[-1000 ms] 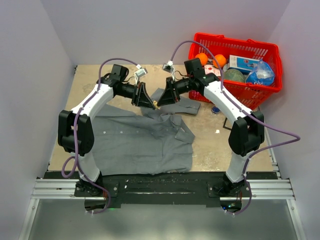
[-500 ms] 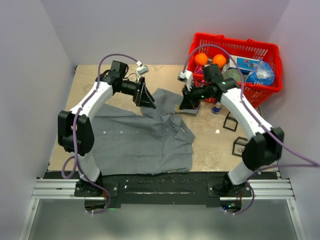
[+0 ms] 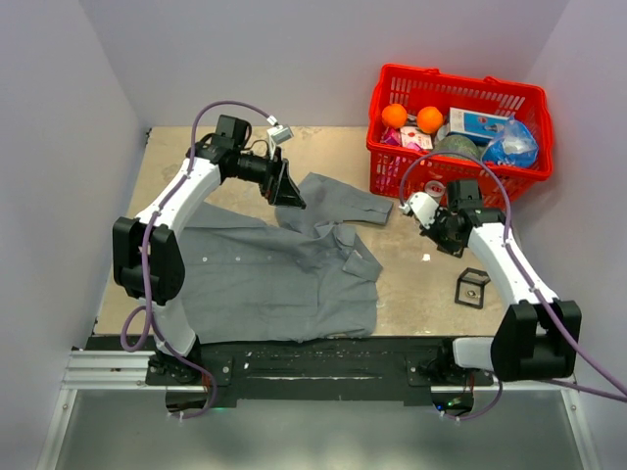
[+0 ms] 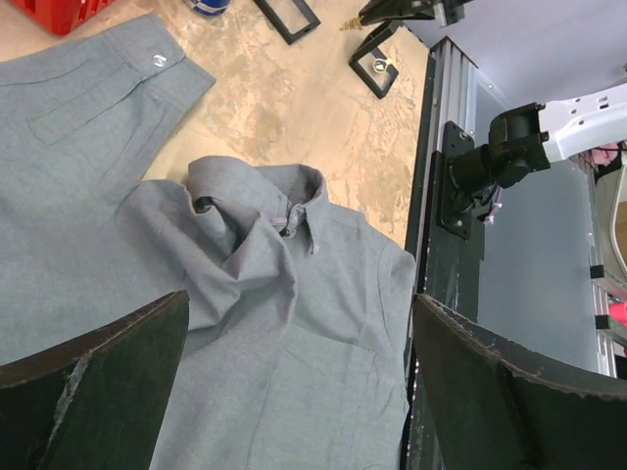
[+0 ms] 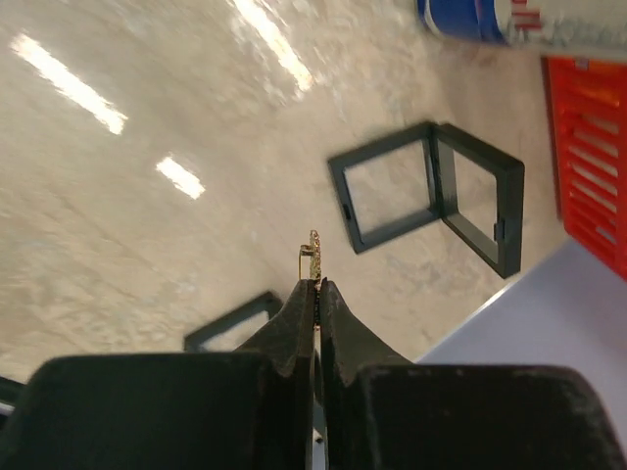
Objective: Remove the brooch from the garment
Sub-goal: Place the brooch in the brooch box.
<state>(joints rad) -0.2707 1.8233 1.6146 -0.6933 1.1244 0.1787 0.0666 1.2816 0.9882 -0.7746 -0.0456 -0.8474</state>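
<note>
A: Where is the brooch on your screen?
B: In the right gripper. Its jaws are pressed together on the brooch, a small gold-coloured piece poking out past the tips. I see it above the table, near a small black case standing open, and well apart from the garment
A: And the left gripper?
B: The left gripper hangs over the garment with its jaws wide apart and nothing between them. Through its camera I look down on the rumpled collar and a sleeve spread flat toward the red basket
A: How does the garment lie?
B: Spread on the table in front of the left arm, with the collar bunched up toward the middle
</note>
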